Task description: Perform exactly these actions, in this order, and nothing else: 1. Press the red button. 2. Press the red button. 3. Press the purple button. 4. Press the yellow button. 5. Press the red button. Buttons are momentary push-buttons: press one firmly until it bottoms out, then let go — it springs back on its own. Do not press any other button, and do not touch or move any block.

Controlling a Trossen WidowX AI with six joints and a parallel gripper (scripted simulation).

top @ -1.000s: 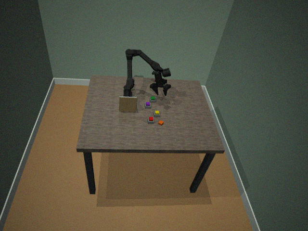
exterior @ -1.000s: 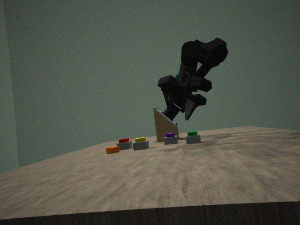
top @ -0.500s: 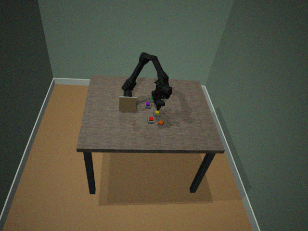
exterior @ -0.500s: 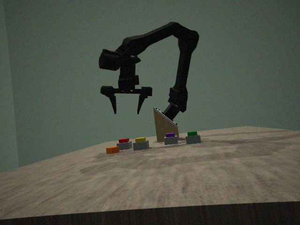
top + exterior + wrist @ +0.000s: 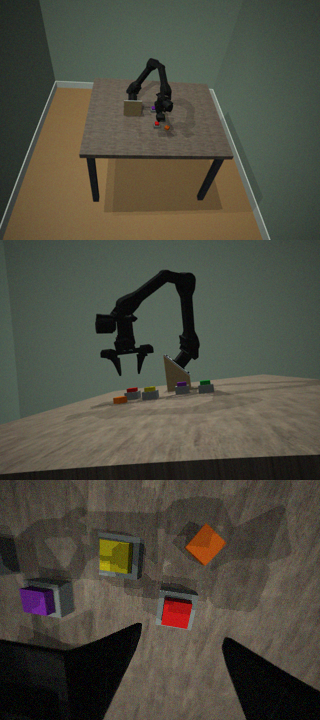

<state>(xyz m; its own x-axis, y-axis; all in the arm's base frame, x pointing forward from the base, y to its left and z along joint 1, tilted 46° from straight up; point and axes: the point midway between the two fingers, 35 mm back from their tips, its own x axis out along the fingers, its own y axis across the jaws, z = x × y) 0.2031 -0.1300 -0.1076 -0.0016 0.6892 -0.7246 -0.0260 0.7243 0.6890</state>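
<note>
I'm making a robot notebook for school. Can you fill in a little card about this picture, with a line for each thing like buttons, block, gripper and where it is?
buttons: red, yellow, purple, green, each on a grey base
block: orange, on the table beside red
gripper: open, holds nothing
gripper place: in the air above red and yellow, fingers pointing down, touching nothing
wrist view: red lies nearest the gap between the fingers
arm base: behind a tan wedge

The arm (image 5: 157, 289) is matte black throughout, built of blocky jointed segments. Its gripper (image 5: 129, 373) carries two tapering, pointed black fingers (image 5: 117, 365) on a crossbar.
</note>
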